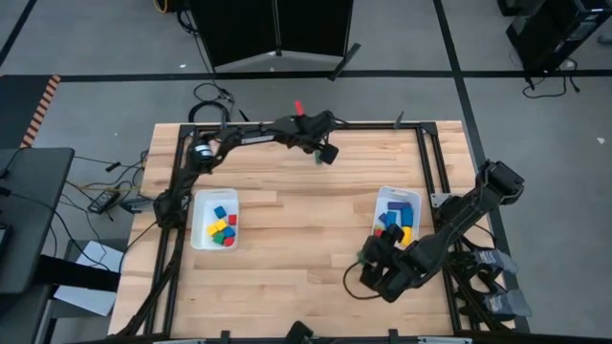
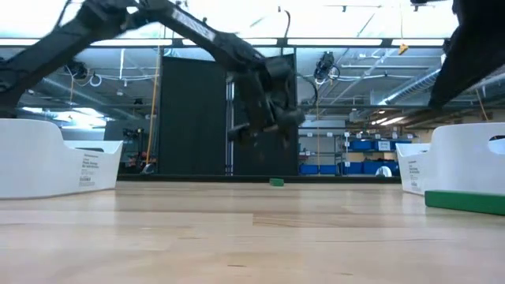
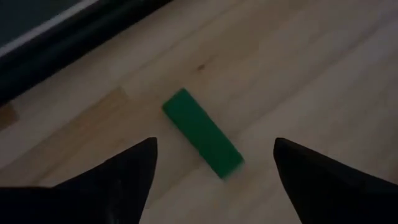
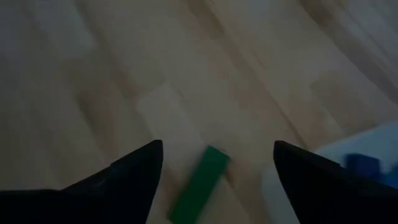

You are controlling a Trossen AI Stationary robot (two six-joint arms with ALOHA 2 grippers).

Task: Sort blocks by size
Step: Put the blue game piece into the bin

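A green bar (image 3: 202,132) lies flat on the table near its far edge, below my left gripper (image 3: 214,143), which is open and hangs above it (image 1: 327,153). The bar also shows in the low view (image 2: 276,181). A second green bar (image 4: 199,185) lies flat on the table beside the right bin; it also shows in the low view (image 2: 465,202). My right gripper (image 4: 217,144) is open above it (image 1: 368,258). Neither gripper touches a bar. The left white bin (image 1: 199,222) holds small blocks, the right white bin (image 1: 382,196) longer ones.
The two bins stand at the table's left and right (image 2: 47,162) (image 2: 465,158). A black frame (image 1: 421,143) runs round the table's edges, with cables at the far left. Bare wood lies between the bins.
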